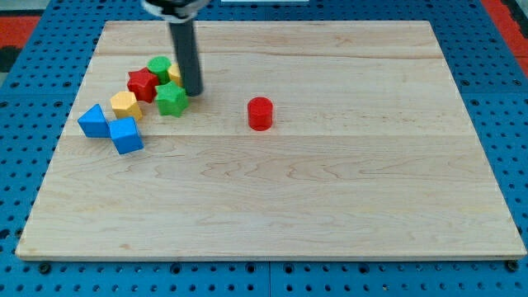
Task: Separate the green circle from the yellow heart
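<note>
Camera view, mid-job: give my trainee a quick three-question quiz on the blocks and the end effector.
1. True or false: my tip is at the cluster on the view's left, beside the green star.
2. Which block stands alone, apart from the cluster? A) red cylinder B) red star C) green circle
3. How many blue blocks sit at the cluster's lower left?

Key: 1 true; 2 A; 3 two, the blue triangle-like block and the blue cube.
</note>
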Controlling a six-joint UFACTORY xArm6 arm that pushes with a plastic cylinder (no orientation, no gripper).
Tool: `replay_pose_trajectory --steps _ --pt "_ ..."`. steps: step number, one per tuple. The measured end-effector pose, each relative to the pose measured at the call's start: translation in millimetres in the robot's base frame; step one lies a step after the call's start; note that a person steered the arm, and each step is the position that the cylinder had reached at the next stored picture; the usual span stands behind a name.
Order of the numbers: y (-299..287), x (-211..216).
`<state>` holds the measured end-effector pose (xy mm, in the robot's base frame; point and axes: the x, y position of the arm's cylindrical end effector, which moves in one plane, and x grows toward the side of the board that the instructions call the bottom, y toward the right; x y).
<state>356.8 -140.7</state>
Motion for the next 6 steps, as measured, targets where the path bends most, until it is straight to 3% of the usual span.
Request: replay_pose_trajectory --steps 1,2,3,4,5,6 --pt "-13.9 0.9" --pt "46.0 -12.7" --pt "65.6 -47.8" --pt "-26.7 -79.4" --pt "-94.5 -79.4" --pt "-107.8 -80.1"
